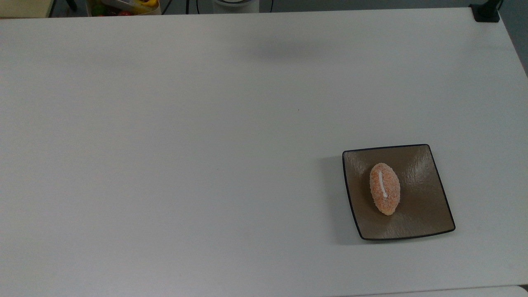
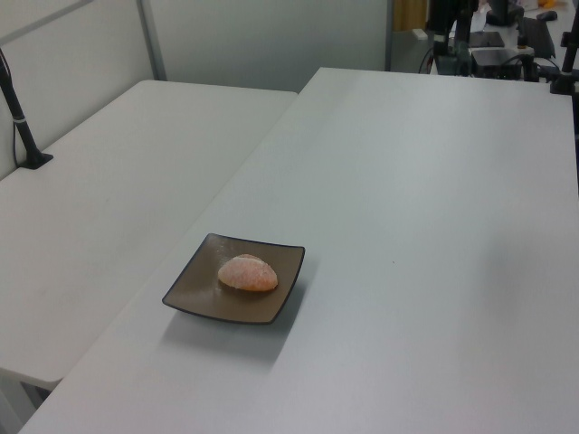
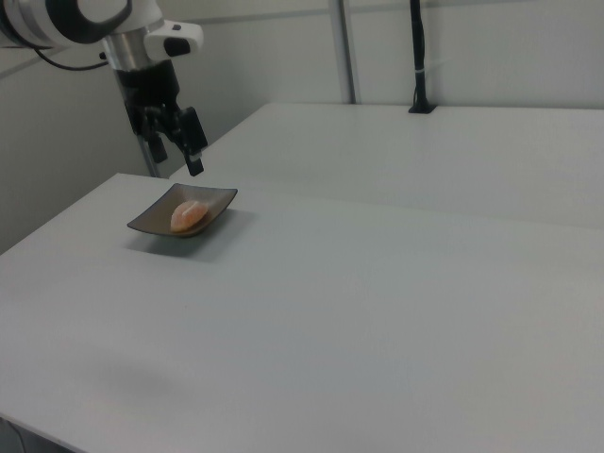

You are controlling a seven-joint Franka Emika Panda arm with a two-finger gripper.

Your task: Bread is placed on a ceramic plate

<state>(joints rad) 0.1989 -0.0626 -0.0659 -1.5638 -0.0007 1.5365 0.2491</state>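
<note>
bread (image 1: 385, 188): lies on the ceramic plate (image 1: 429, 214), about mid-plate, white stripe up
hand (image 3: 179, 143): raised above and behind the plate in the right view, fingers spread, holding nothing
surface (image 1: 185, 165): white
progress: placement looks done; nothing left that I can judge

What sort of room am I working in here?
Most likely a robotics lab or office workroom. Plain white tables stand pushed together beside partition walls, with cables and equipment past the far end. A robot arm hangs above a plate holding bread.
</note>
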